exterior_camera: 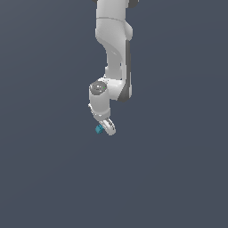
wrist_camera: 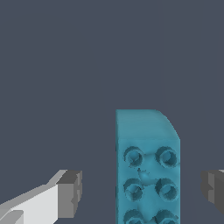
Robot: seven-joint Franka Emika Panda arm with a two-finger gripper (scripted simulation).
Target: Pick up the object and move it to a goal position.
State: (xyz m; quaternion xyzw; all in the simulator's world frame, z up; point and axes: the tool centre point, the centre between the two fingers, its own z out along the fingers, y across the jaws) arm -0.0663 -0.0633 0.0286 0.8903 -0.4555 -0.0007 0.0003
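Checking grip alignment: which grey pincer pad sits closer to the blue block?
The pad without a white finger showing; its gap to the block is narrower.

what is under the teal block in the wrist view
Only the plain dark grey surface shows around the teal studded block, which sits between the open gripper fingers, untouched. The patch beneath is covered by the block itself.
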